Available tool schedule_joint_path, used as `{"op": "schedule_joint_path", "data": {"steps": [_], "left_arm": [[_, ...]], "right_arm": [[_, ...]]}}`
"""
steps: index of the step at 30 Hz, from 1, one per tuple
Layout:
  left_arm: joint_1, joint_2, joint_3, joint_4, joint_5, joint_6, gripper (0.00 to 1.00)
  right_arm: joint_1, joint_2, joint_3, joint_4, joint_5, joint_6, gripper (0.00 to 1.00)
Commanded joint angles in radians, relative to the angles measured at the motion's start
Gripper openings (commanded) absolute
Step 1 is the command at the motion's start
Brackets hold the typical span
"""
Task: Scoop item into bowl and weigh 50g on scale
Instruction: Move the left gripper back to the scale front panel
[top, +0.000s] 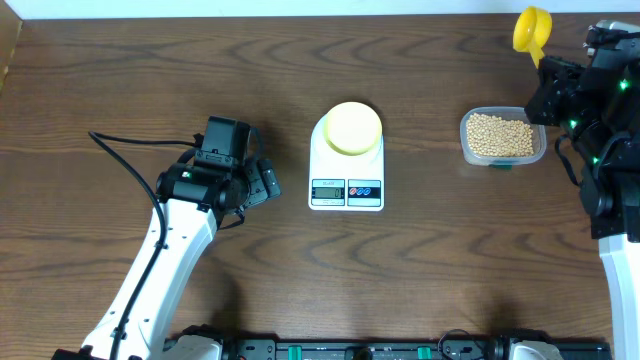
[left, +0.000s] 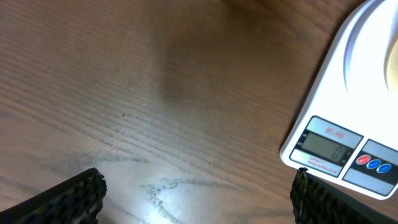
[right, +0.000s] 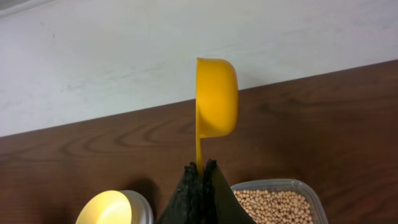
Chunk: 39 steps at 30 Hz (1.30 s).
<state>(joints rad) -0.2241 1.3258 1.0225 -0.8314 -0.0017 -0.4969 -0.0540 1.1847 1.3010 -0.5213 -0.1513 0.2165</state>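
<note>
The white scale (top: 346, 172) sits mid-table with its long axis running far to near. Its LCD and its red and blue buttons face the near edge. The pale-yellow bowl (top: 354, 128) rests on the platform at the far end. Off to the right, well apart, tan beans (top: 500, 135) lie in a clear tub (top: 463, 135). The right gripper (right: 201, 167) is pinched tight on the handle of a bright yellow scoop (right: 216, 96), whose cup points away past the tub's far side. The left gripper (left: 198, 183) hangs spread wide just left of the scale.
</note>
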Motion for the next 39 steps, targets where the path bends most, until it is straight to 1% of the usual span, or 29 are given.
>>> {"op": "schedule_joint_path", "data": {"steps": [1,2,3,4,6,8,9,11,14,18,20,22,25,28,39], "left_arm": [[0.005,0.002,0.007,-0.003,0.107,0.026,0.97],[0.005,0.002,0.007,0.011,0.187,0.113,0.97],[0.005,0.002,0.007,0.020,0.232,0.168,0.97],[0.003,0.002,0.007,0.030,0.325,0.295,0.97],[-0.003,0.002,0.007,0.026,0.399,0.424,0.97],[-0.017,0.002,0.007,0.011,0.402,0.509,0.97],[-0.034,0.002,0.007,-0.001,0.402,0.579,0.97],[-0.056,0.002,0.006,0.001,0.401,0.634,0.97],[-0.103,0.006,0.006,0.082,0.375,0.635,0.97],[-0.125,0.013,0.006,0.136,0.375,0.627,0.97],[-0.124,0.015,0.006,0.141,0.374,0.620,0.97],[-0.124,0.015,0.006,0.142,0.369,0.586,0.97],[-0.124,0.015,0.006,0.151,0.343,0.578,0.97],[-0.124,0.015,0.006,0.160,0.295,0.520,0.97],[-0.124,0.015,0.006,0.163,0.296,0.518,0.97]], "right_arm": [[-0.004,0.005,0.020,-0.010,-0.013,0.018,0.01],[-0.004,0.005,0.020,-0.014,-0.012,0.010,0.01],[-0.004,0.005,0.020,-0.014,-0.012,0.008,0.01],[-0.004,0.005,0.020,-0.015,-0.012,0.003,0.01],[-0.004,0.005,0.020,-0.021,-0.012,0.003,0.01],[-0.004,0.007,0.020,-0.031,-0.012,0.003,0.01],[-0.004,0.007,0.020,-0.042,-0.012,0.003,0.01],[-0.004,0.007,0.020,-0.059,-0.012,0.001,0.01],[-0.004,0.007,0.020,-0.091,-0.013,-0.063,0.01],[-0.004,0.007,0.020,-0.122,-0.014,-0.055,0.01],[-0.004,0.007,0.020,-0.127,-0.014,-0.042,0.01],[-0.004,0.007,0.020,-0.127,-0.014,-0.025,0.01],[-0.004,0.007,0.020,-0.129,-0.018,-0.008,0.01],[-0.004,0.007,0.020,-0.135,-0.023,0.000,0.01],[-0.004,0.007,0.020,-0.138,-0.042,0.000,0.01]]}}
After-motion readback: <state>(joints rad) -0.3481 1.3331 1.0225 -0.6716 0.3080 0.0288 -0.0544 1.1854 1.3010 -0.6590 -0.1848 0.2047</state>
